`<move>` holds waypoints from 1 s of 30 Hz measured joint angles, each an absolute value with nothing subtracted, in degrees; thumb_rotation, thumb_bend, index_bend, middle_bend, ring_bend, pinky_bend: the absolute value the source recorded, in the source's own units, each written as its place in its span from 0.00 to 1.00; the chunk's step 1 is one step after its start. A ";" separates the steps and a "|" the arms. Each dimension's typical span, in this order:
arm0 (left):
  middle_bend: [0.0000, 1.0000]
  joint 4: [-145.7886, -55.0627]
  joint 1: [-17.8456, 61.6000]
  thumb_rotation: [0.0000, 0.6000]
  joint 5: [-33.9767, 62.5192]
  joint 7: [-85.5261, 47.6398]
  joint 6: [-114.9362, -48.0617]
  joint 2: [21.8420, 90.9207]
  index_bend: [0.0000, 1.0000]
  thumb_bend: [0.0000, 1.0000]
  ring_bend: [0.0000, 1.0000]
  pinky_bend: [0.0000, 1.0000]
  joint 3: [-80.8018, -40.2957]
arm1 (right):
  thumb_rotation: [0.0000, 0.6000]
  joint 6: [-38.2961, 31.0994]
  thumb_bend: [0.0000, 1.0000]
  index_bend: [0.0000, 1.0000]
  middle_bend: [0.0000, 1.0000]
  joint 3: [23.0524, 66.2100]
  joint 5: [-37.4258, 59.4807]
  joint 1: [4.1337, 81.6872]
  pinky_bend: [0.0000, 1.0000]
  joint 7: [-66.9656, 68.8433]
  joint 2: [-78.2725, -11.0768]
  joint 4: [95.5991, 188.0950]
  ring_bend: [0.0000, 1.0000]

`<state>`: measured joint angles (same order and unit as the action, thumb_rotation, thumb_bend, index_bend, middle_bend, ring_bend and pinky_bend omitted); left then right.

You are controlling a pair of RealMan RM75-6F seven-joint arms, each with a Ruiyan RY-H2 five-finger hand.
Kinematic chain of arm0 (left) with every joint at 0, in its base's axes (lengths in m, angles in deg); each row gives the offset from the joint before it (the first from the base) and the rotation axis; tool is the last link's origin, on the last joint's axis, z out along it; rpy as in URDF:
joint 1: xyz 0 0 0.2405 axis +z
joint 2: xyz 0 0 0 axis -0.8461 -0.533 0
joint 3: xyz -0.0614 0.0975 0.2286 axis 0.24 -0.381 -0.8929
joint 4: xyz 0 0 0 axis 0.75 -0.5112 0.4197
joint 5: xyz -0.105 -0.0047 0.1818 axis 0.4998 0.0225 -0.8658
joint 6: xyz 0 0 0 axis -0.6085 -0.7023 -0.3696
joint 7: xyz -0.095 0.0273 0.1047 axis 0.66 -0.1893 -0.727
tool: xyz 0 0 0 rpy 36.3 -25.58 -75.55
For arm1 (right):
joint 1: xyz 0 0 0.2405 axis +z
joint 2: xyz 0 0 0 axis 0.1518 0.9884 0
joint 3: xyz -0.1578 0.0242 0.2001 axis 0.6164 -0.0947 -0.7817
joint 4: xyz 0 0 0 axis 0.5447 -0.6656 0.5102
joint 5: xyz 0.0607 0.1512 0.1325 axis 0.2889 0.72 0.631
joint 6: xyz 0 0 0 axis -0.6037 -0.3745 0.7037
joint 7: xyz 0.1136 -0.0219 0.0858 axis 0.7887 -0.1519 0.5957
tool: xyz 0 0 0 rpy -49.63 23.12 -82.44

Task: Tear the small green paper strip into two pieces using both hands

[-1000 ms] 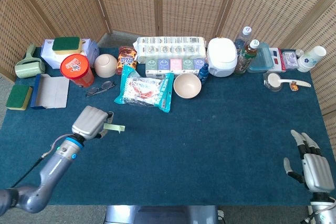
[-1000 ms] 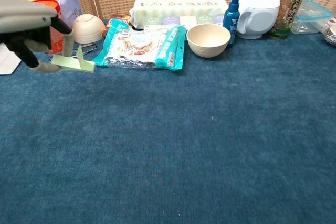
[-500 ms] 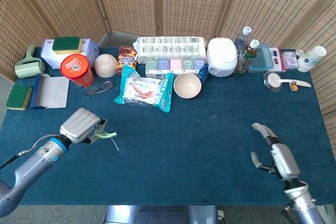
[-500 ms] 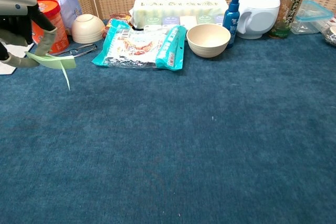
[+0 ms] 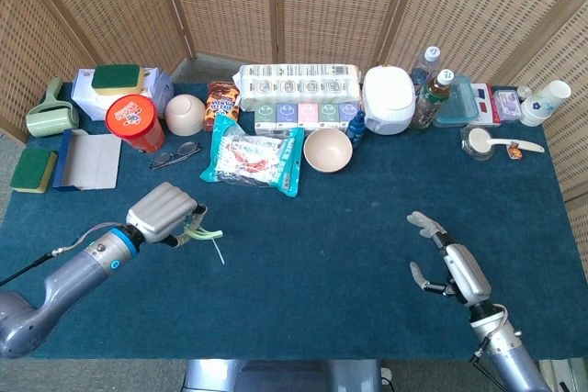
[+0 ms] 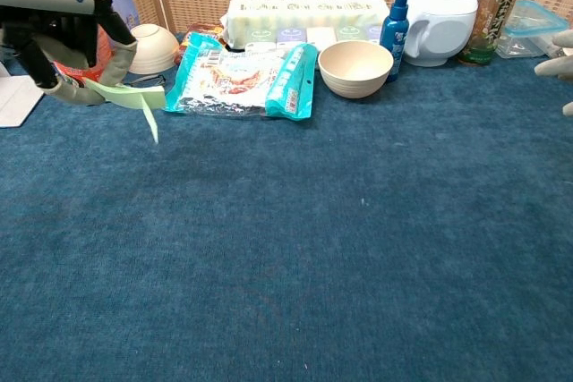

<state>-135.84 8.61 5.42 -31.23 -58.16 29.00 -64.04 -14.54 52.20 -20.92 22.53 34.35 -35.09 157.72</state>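
Observation:
The small green paper strip (image 5: 208, 236) hangs from my left hand (image 5: 165, 215), which pinches it above the blue tablecloth at the left. In the chest view the strip (image 6: 134, 102) droops down and right from the same hand (image 6: 63, 20) at the upper left. My right hand (image 5: 452, 266) hovers over the right part of the table with its fingers spread and nothing in it. Only its fingertips (image 6: 557, 53) show at the right edge of the chest view. A wide stretch of cloth separates the two hands.
Along the back stand a teal snack bag (image 5: 253, 158), a beige bowl (image 5: 328, 149), a white jug (image 5: 388, 98), bottles (image 5: 432, 94), a red can (image 5: 134, 122), glasses (image 5: 175, 154) and a tissue multipack (image 5: 299, 86). A sponge (image 5: 33, 170) and folder (image 5: 88, 160) lie left.
My left hand has moved right and up with the strip, whose free end now dangles. My right hand has come in from the near right corner toward the table's middle.

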 measured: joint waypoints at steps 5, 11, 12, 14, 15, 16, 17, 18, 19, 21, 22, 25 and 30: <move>1.00 -135.06 5.66 1.00 8.88 -30.55 -54.37 29.38 0.66 0.35 1.00 1.00 -62.71 | 1.00 -14.79 0.50 0.03 0.19 52.09 -20.50 23.09 0.26 36.23 -35.71 157.40 0.13; 1.00 -133.80 2.19 1.00 13.60 -31.27 -51.51 30.16 0.66 0.35 1.00 1.00 -61.63 | 1.00 -14.04 0.50 0.03 0.25 51.96 -20.62 24.79 0.38 37.70 -37.20 157.10 0.22; 1.00 -133.62 1.63 1.00 14.45 -31.45 -51.09 30.31 0.66 0.35 1.00 1.00 -61.55 | 1.00 -13.93 0.50 0.03 0.27 51.85 -20.66 25.12 0.41 37.88 -37.48 157.03 0.25; 1.00 -133.25 0.23 1.00 16.58 -31.90 -50.06 30.65 0.66 0.35 1.00 1.00 -61.45 | 1.00 -13.73 0.50 0.04 0.30 51.54 -20.78 25.88 0.47 38.41 -38.22 156.79 0.31; 1.00 -133.12 -0.42 1.00 17.51 -32.10 -49.63 30.79 0.66 0.35 1.00 1.00 -61.42 | 1.00 -13.67 0.50 0.05 0.33 51.38 -20.83 26.20 0.51 38.65 -38.56 156.66 0.35; 1.00 -132.91 -1.33 1.00 18.70 -32.44 -49.07 30.97 0.66 0.35 1.00 1.00 -61.43 | 1.00 -13.60 0.50 0.05 0.36 51.21 -20.86 26.52 0.54 38.86 -38.93 156.48 0.39; 1.00 -132.77 -2.06 1.00 19.55 -32.77 -48.72 31.11 0.66 0.35 1.00 1.00 -61.45 | 1.00 -13.49 0.50 0.06 0.41 50.98 -20.86 26.95 0.59 39.12 -39.45 156.20 0.45; 1.00 -132.62 -2.77 1.00 20.38 -33.14 -48.41 31.24 0.66 0.35 1.00 1.00 -61.51 | 1.00 -13.38 0.50 0.07 0.46 50.80 -20.84 27.27 0.64 39.29 -39.88 155.95 0.51; 1.00 -132.45 -3.64 1.00 21.48 -33.64 -48.06 31.42 0.66 0.35 1.00 1.00 -61.63 | 1.00 -13.31 0.50 0.08 0.49 50.61 -20.80 27.58 0.67 39.46 -40.34 155.67 0.55; 1.00 -132.24 -4.93 1.00 23.08 -34.30 -47.64 31.67 0.66 0.35 1.00 1.00 -61.82 | 1.00 -13.20 0.50 0.12 0.59 50.17 -20.67 28.26 0.75 40.03 -41.47 154.96 0.65; 1.00 -132.13 -5.79 1.00 24.16 -34.69 -47.39 31.84 0.66 0.35 1.00 1.00 -61.97 | 1.00 -13.20 0.50 0.13 0.62 49.97 -20.60 28.54 0.77 40.38 -41.98 154.64 0.68; 1.00 -131.88 -7.92 1.00 26.95 -35.43 -46.72 32.16 0.66 0.35 1.00 1.00 -62.44 | 1.00 -13.46 0.48 0.19 0.71 49.33 -20.44 29.35 0.82 41.07 -43.77 153.16 0.76; 1.00 -131.51 -11.36 1.00 31.25 -36.06 -45.88 32.55 0.66 0.35 1.00 1.00 -63.23 | 1.00 -14.17 0.44 0.24 0.81 48.74 -20.68 30.57 0.87 40.16 -46.69 149.88 0.85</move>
